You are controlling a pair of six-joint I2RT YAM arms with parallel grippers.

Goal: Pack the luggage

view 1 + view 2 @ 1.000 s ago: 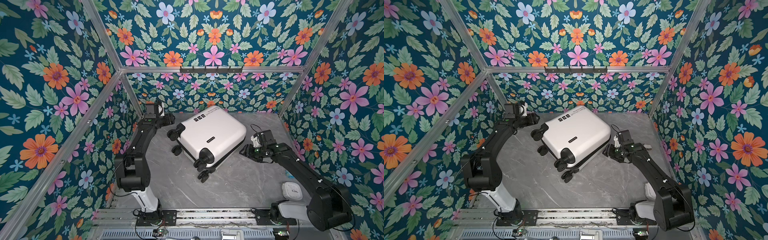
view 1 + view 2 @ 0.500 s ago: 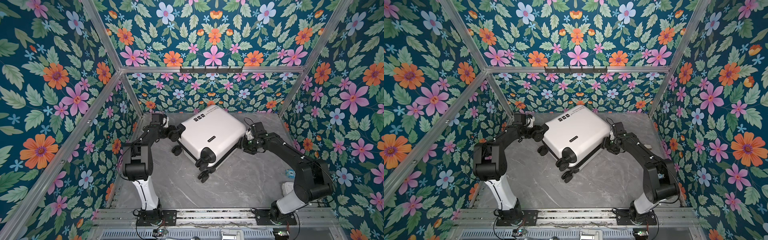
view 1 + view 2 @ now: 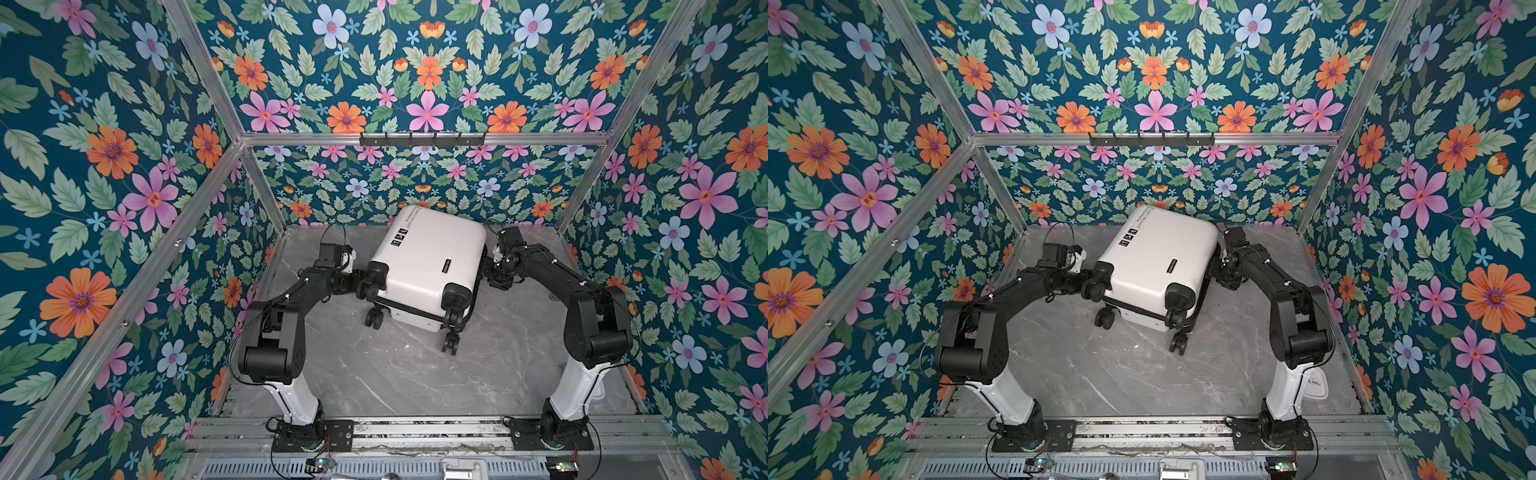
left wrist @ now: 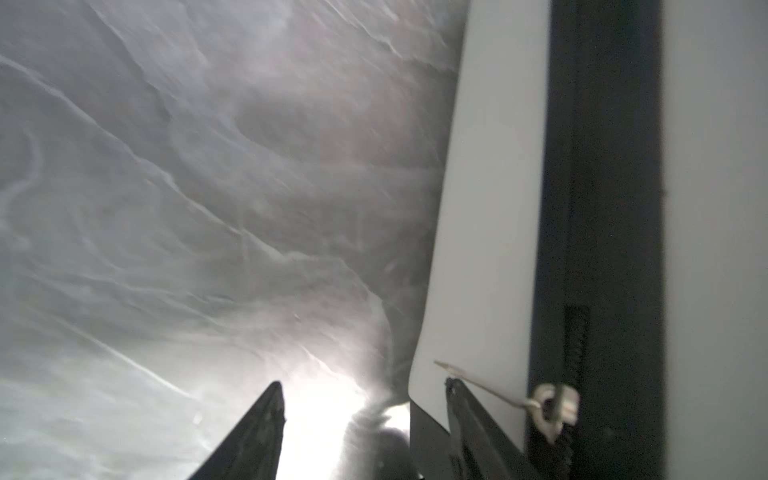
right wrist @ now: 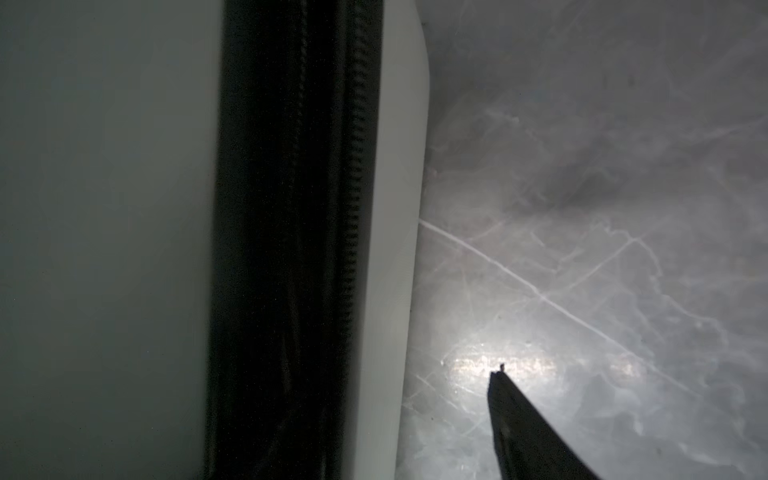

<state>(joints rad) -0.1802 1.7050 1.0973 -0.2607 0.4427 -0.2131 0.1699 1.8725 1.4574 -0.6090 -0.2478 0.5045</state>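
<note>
Left arm [image 3: 291,299]: elbow bent, forearm low, reaching to the left side of the luggage [image 3: 428,266]. Left gripper [image 4: 362,384]: jaws apart, one finger at its shell. Right arm [image 3: 552,274]: mirrored at its right side. Right gripper [image 3: 494,272]: one finger [image 5: 519,415] visible, spread unclear.

Both top views: bright, even light from above, sharp throughout. The luggage [image 3: 428,266] throws a soft shadow on the bench [image 3: 374,374] under its near side. Left wrist view: dim and smeared, with blown-out white glare on the bench at the left tool [image 4: 362,384]; the shell close by is grey and out of focus. Right wrist view: darker, soft focus, weaker glare patch, zipper band [image 5: 291,249] almost black.
</note>
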